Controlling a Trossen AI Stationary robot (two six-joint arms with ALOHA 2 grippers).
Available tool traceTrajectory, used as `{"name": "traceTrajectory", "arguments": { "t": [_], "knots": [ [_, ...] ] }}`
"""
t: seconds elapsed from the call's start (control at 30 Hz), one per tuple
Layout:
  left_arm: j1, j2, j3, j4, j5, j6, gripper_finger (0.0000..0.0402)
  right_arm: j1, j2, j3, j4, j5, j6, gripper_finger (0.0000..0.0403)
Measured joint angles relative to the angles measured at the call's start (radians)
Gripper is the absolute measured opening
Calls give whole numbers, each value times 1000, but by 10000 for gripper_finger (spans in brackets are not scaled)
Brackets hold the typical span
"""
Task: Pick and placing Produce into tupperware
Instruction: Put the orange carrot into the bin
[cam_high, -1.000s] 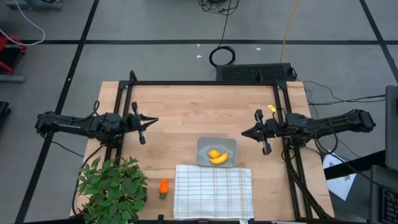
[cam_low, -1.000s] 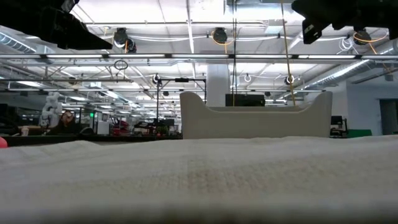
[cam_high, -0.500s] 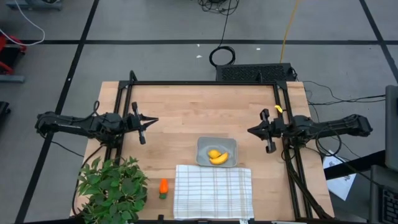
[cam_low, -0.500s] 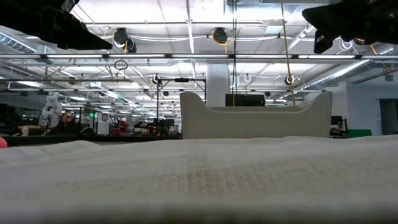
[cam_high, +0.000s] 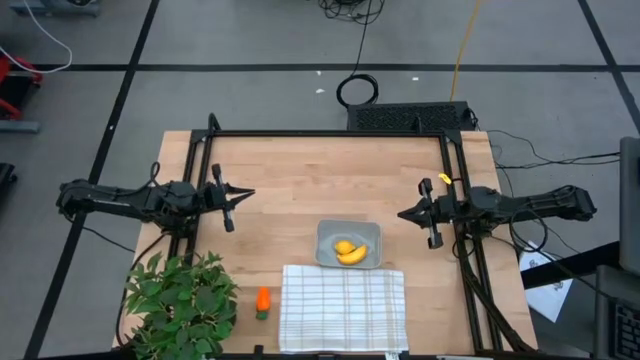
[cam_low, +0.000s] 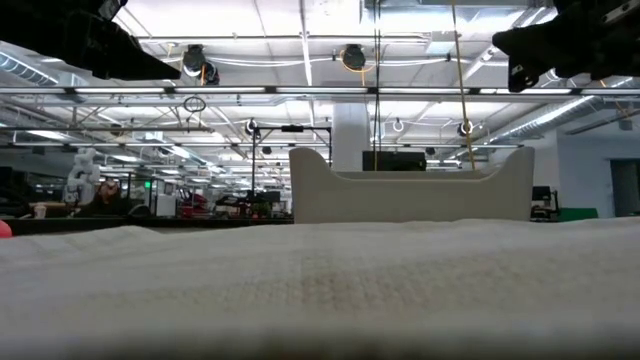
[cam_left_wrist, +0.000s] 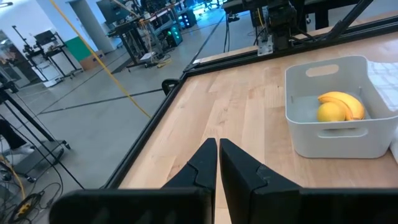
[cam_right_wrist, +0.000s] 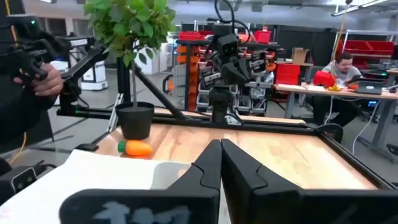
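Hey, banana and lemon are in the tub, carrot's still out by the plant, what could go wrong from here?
The carrot lies squeezed between the leafy plant and the checked cloth, so a descending claw may snag leaves or drag the cloth.

The tupperware touches the cloth's edge; a pulled cloth could shift it.

The banana and lemon leave plenty of room in it, but a badly placed carrot may still end up perched on the rim.
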Motion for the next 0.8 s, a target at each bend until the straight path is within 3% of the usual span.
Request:
{"name": "traceTrajectory", "arguments": {
  "t": [0.2,0.8],
  "knots": [
    [0,0,0,0,0,14,24,0,0,0,-20,-86,-27,0],
    [0,0,0,-15,1,44,24,0,0,0,-18,-89,-58,0]
  ]
}}
